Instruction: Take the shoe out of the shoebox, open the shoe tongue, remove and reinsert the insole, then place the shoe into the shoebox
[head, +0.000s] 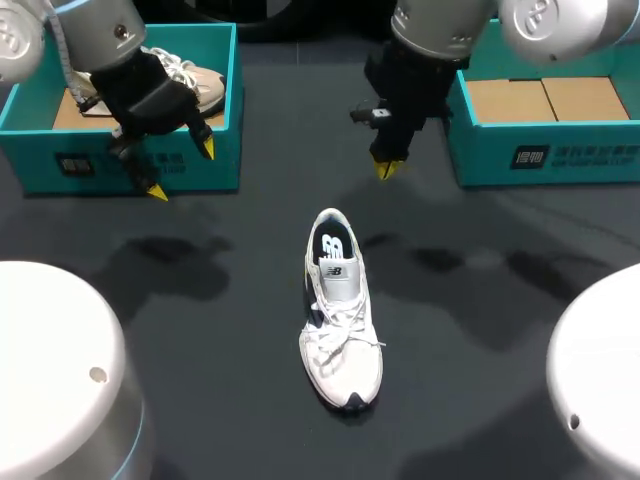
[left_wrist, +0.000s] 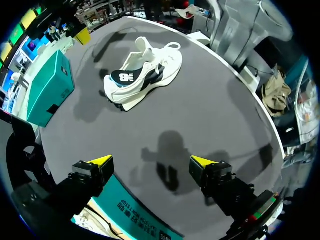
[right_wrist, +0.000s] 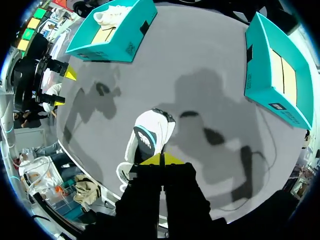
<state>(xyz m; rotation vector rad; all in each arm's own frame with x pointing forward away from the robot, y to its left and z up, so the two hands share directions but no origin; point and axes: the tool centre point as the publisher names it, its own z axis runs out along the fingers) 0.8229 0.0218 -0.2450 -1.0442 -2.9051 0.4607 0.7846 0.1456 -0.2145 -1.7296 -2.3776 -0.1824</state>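
Item count: two shoeboxes, two shoes, two grippers.

1. The shoe (head: 340, 310) lies on its sole near the middle of the table (head: 200, 330), outside both boxes. Its toe points toward my base and its heel points away. The dark insole (head: 332, 247) shows in the heel opening.
2. The second shoe (head: 192, 78) lies inside the left shoebox (head: 215, 165), at the far left of the table.
3. The right shoebox (head: 480, 155) stands at the far right. Only its cardboard liner (head: 545, 98) shows inside.

Right gripper (head: 385, 168): the fingers are closed, yellow tips together, with nothing between them. It hangs beyond the heel end of the shoe and slightly toward the right shoebox, and it does not touch the shoe. In the right wrist view the shoe lies just ahead of the joined tips, heel end farthest ahead.

Left gripper (left_wrist: 151, 162): the fingers are spread wide and hold nothing. It hangs over the near wall of the left shoebox. In the left wrist view the shoe lies well ahead of the fingers, clear of them.
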